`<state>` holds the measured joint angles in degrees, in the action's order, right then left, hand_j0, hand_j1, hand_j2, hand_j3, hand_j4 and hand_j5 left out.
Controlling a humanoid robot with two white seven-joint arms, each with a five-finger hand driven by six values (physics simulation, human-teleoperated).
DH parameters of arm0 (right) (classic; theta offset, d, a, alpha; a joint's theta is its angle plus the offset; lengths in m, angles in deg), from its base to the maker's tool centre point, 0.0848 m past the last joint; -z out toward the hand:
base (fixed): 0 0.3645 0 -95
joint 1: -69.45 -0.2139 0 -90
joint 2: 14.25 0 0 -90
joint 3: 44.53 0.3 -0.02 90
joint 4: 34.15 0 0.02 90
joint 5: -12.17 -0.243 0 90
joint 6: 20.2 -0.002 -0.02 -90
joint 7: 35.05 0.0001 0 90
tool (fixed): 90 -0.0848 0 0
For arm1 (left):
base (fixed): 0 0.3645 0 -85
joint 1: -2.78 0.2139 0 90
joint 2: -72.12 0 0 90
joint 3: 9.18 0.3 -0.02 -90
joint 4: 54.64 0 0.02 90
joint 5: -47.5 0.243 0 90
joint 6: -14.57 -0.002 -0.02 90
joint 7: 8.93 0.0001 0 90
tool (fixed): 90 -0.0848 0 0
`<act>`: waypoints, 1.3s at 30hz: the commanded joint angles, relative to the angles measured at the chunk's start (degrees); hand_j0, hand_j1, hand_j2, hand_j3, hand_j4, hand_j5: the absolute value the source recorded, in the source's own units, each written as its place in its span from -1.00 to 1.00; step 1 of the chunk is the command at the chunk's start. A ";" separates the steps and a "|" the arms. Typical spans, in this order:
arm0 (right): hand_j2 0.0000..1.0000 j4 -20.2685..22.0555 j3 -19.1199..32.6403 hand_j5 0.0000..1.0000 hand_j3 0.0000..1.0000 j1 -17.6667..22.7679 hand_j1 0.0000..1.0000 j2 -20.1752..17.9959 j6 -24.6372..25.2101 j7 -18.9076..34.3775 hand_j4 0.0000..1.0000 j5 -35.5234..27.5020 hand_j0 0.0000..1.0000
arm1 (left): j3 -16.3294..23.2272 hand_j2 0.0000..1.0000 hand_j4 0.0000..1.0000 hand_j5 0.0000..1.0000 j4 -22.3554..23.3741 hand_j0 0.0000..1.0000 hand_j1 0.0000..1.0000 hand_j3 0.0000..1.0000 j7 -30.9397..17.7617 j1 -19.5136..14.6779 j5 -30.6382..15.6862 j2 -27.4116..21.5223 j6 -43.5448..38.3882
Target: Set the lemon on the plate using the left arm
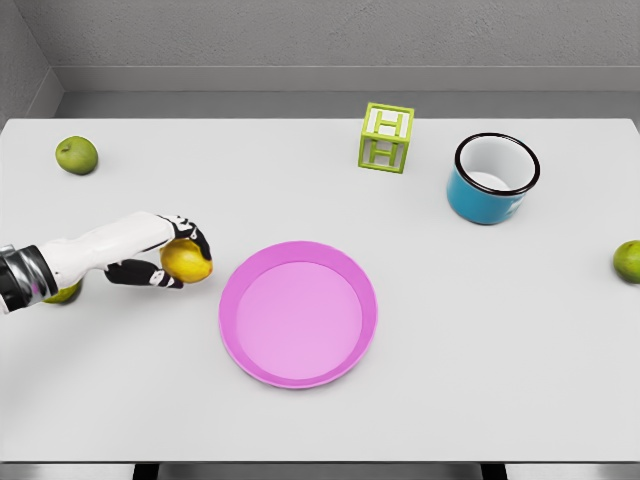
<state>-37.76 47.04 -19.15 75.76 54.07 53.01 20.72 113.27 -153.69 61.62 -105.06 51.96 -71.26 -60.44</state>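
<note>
Gripping lemon (188, 261), left robot hand (165, 255) fingers curled around it, just left of plate (236, 340).

Bright even light, soft shadows (sharp render)

We are looking down from the head camera, high above the near edge of the white desk (480, 330), facing its far edge and the grey wall (330, 35) beyond. We are taking in nearly the whole desktop, left to right, from one view alone.
</note>
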 commanded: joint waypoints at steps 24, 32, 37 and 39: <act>1.00 0.01 0.02 1.00 1.00 0.00 1.00 0.00 0.00 0.01 1.00 -0.02 1.00 | -0.54 -0.01 -0.01 -0.01 -3.87 -0.01 -0.01 -0.01 0.03 0.00 -0.07 0.03 0.22; 1.00 0.01 0.02 1.00 1.00 0.00 1.00 0.00 0.00 0.01 1.00 -0.02 1.00 | -0.45 -0.01 -0.01 -0.01 -4.05 -0.01 -0.01 -0.01 0.03 -0.18 0.11 0.56 0.66; 1.00 0.01 0.02 1.00 1.00 0.00 1.00 0.00 0.00 0.01 1.00 -0.02 1.00 | -0.19 -0.01 -0.01 -0.01 -4.05 -0.01 -0.01 -0.01 0.03 -0.70 0.19 0.82 2.50; 1.00 0.01 0.02 1.00 1.00 0.00 1.00 0.00 0.00 0.01 1.00 -0.02 1.00 | -0.10 -0.01 -0.01 -0.01 -4.05 -0.01 -0.01 -0.01 0.03 -0.79 0.19 0.91 3.29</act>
<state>-37.76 47.04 -19.15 75.76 54.07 53.01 20.72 113.08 -157.72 61.61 -105.94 52.41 -70.42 -57.84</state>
